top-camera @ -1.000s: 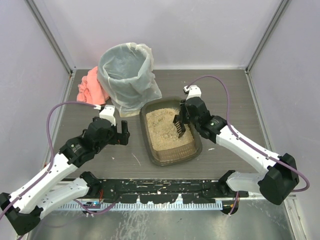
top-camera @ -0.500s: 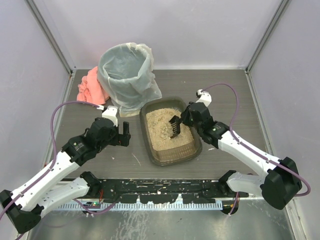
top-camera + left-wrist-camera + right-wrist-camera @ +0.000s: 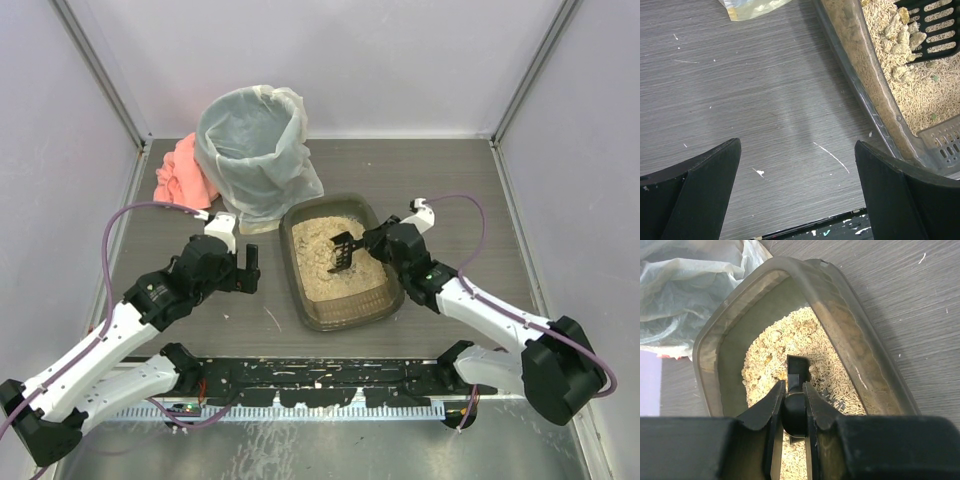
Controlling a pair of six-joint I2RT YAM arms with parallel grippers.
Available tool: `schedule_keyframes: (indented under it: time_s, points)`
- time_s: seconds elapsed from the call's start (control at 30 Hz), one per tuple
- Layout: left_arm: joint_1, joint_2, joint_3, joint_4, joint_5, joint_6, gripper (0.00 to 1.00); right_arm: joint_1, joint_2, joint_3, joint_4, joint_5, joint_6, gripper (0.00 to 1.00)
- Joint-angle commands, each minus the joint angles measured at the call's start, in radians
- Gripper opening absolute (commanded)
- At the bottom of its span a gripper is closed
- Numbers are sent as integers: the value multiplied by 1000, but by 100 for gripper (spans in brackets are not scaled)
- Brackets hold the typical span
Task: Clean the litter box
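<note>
Right claw (image 3: 372, 240) clamped on scoop (image 3: 342, 250), angled low over litter box (image 3: 345, 318), left claw (image 3: 249, 266) spread wide, hovering beside box

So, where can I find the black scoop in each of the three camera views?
Top external: the scoop is near the centre, over the litter.
Left wrist: it is in the top right corner, with clumps lying on it.
Right wrist: it is at the lower centre, its handle pinched between the right fingers.
Shared landmark: the litter box, whose rim shows in all three views.
</note>
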Motion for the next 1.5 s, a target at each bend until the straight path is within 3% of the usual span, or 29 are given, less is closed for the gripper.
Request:
schedule_keyframes:
  time_s: [0.0,0.2,0.63,1.1,1.33,1.47]
  points:
    - [2,4,62,-6,-18,28,98,-63,-30,-87,191,-114,58,1]
    - [2,11,77,5,-20,47,98,-112,-113,-135,253,-186,53,1]
    - [2,118,143,31,-25,78,98,-173,-245,-108,155,-187,-13,1]
    - [2,112,196,116,-17,145,98,-457,-170,-165,366,-663,102,1]
    - [2,79,198,147,-67,159,98,-490,-146,-223,475,-767,206,1]
    - [2,25,159,177,-78,175,98,-538,-189,-246,411,-744,200,1]
